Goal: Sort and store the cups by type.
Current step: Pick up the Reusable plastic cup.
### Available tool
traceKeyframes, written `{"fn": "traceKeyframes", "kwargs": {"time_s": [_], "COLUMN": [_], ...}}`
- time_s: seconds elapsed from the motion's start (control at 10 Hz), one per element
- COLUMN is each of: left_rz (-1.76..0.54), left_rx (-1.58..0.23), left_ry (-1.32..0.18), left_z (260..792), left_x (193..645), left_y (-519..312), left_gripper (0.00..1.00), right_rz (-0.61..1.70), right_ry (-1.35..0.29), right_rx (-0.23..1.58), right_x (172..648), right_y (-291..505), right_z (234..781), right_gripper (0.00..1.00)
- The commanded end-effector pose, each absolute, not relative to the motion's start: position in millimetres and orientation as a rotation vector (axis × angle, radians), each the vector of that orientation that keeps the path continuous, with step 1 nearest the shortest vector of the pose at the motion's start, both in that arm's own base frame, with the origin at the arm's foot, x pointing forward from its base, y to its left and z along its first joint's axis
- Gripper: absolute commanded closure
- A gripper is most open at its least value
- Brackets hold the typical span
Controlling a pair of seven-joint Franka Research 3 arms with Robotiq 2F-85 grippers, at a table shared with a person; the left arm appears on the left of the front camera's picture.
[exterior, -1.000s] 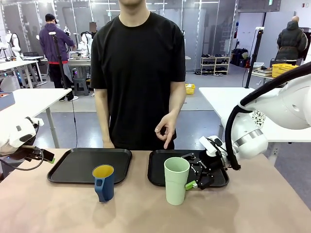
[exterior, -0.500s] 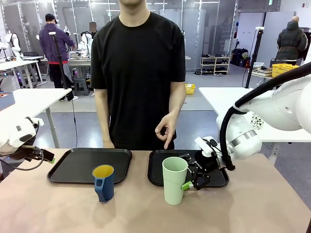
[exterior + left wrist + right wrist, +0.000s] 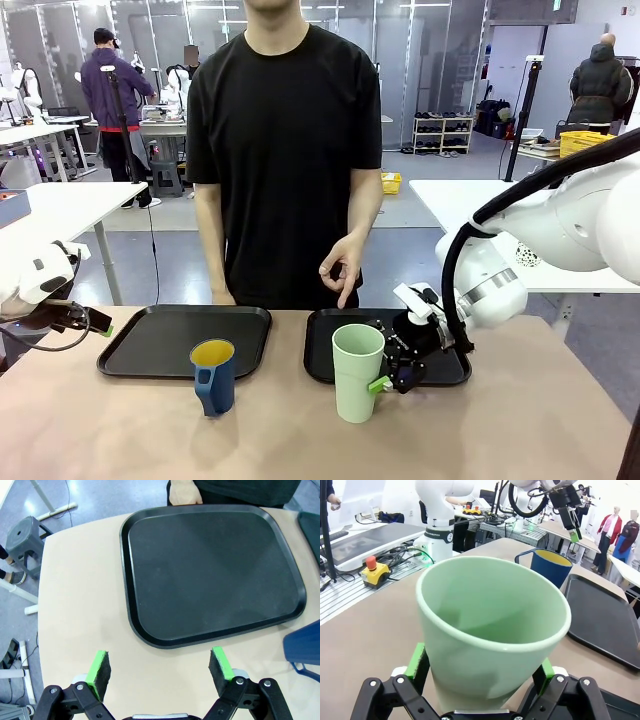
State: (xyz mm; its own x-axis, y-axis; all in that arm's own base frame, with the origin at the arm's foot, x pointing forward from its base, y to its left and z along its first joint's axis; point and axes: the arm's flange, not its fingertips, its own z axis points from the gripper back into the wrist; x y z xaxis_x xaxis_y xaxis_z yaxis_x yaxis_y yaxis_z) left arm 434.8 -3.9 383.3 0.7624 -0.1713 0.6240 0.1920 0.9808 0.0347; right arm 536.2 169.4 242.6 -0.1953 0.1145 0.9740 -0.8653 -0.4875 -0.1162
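The right gripper reaches in low from the right tray's front edge with its jaws spread wide. One green pad stands at each side of the mint-green tumbler. The tumbler stands upright on the worktop just in front of that tray, its lower body between the pads. The pads have not closed on its wall yet.

The left gripper hangs at the worktop's left end, just short of the left tray, jaws likewise wide apart and holding nothing.

Compared with a second ago, the right gripper has come further left, from beside the tumbler to around it. The tumbler has slid a little to the left with it. The dark-blue cup, the left gripper and the person's hand are where they were.

The blue cup stands upright on the worktop at the left tray's front edge, handle towards the robot, yellow-orange inside showing. Both cups are outside the trays. The left tray's black floor is bare.
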Motion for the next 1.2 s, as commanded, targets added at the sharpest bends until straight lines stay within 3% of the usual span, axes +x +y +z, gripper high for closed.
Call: {"fn": "traceKeyframes", "kwargs": {"time_s": [0.0, 0.9, 1.1], "left_rz": [-0.2, -0.2, -0.2], "left_rx": [-0.032, -0.032, -0.032], "left_ry": [-0.675, -0.675, -0.675], "left_z": [383.7, 383.7, 383.7], "left_x": [434.8, 434.8, 434.8], "left_y": [-4.7, -4.7, -4.7], "left_gripper": [0.0, 0.0, 0.0], "right_rz": [1.776, 1.794, 1.796], "right_ry": [-0.88, -0.858, -0.876], "right_rx": [1.394, 1.497, 1.5], "right_x": [543.8, 541.5, 541.7], "right_y": [175.9, 185.1, 184.1], "right_z": [241.7, 233.7, 234.1], "right_gripper": [0.0, 0.0, 0.16]}}
